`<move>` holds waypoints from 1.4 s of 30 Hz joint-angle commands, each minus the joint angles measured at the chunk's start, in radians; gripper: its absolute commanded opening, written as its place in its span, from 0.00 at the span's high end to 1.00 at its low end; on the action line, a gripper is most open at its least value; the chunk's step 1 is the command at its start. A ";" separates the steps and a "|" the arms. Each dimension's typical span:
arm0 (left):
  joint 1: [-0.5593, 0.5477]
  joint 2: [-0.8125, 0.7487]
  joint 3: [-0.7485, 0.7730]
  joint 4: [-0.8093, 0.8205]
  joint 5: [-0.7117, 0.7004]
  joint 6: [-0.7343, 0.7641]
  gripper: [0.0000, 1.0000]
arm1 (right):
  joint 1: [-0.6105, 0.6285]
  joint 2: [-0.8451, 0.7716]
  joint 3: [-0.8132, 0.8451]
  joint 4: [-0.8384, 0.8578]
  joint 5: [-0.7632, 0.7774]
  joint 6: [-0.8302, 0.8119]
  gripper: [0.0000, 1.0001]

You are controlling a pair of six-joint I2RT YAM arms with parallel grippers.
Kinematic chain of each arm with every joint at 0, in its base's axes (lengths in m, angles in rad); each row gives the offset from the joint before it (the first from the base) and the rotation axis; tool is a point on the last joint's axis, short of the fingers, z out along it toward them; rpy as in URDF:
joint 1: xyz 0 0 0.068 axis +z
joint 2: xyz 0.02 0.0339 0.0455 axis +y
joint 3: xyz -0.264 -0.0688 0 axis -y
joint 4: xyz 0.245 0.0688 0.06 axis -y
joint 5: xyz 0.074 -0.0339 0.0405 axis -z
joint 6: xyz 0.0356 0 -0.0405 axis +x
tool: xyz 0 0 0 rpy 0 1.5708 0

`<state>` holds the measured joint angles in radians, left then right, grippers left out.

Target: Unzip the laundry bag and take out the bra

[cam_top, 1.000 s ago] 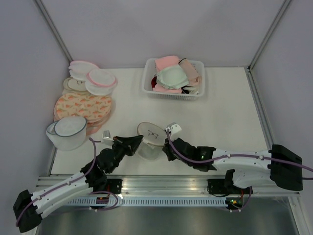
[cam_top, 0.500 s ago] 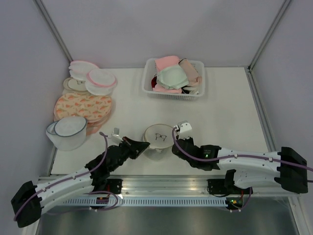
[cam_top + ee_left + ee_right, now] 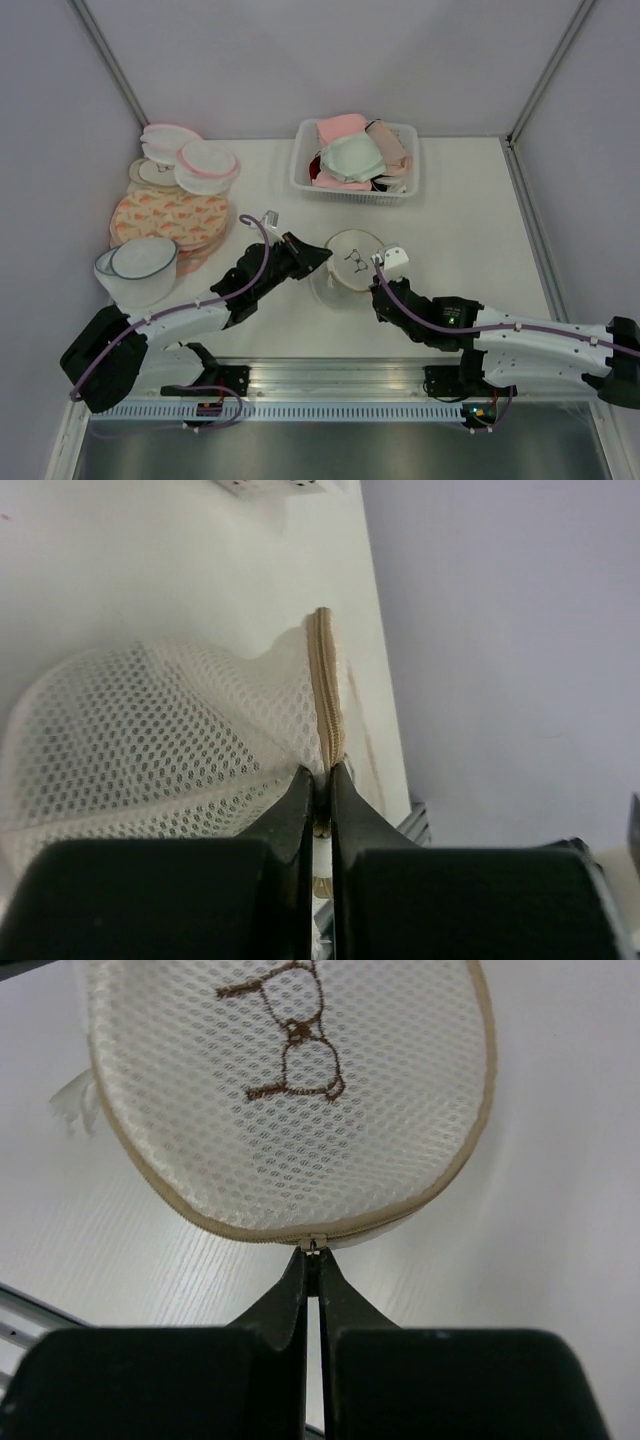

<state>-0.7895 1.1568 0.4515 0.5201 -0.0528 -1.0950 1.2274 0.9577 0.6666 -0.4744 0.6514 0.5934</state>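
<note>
The laundry bag [image 3: 350, 262] sits on the desk [image 3: 470, 200] near its front middle, between my two arms, with the line-drawn lid facing up. My left hand [image 3: 320, 780] is pinched tight on the bag's tan zip seam. My right hand [image 3: 312, 1260] is clamped on the small zip pull [image 3: 313, 1247] at the lid's rim.

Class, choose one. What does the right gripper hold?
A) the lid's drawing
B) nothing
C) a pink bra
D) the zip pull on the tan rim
D: the right gripper is shut on the zip pull at the tan rim of the laundry bag.
</note>
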 commanded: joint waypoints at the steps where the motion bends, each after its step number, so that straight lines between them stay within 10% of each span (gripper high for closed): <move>1: 0.044 0.055 0.021 0.104 0.111 0.066 0.75 | 0.000 0.016 -0.002 0.078 -0.084 -0.014 1.00; 4: 0.049 0.014 -0.007 0.065 0.102 0.040 0.21 | 0.000 0.061 -0.018 0.135 -0.131 -0.012 1.00; 7: 0.049 -0.105 -0.039 -0.088 0.056 0.001 0.07 | 0.000 0.093 -0.024 0.202 -0.179 -0.020 1.00; 17: 0.033 -0.289 -0.116 -0.258 0.158 -0.184 0.04 | 0.000 0.122 -0.053 0.450 -0.360 -0.087 1.00; 25: -0.001 -0.108 -0.137 -0.039 0.255 -0.247 0.21 | 0.000 0.177 -0.039 0.536 -0.403 -0.095 1.00; 30: -0.004 -0.098 -0.131 -0.021 0.245 -0.243 0.75 | 0.000 0.194 -0.027 0.521 -0.407 -0.098 0.99; 33: -0.004 -0.129 -0.122 -0.087 0.212 -0.227 0.92 | 0.000 0.196 -0.016 0.479 -0.401 -0.104 1.00; 42: 0.029 -0.174 -0.114 -0.175 0.177 -0.183 0.98 | 0.000 0.205 0.002 0.118 -0.218 -0.043 1.00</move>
<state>-0.7788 1.0058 0.3111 0.3641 0.1478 -1.3075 1.2285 1.1568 0.6502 -0.1524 0.3138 0.5148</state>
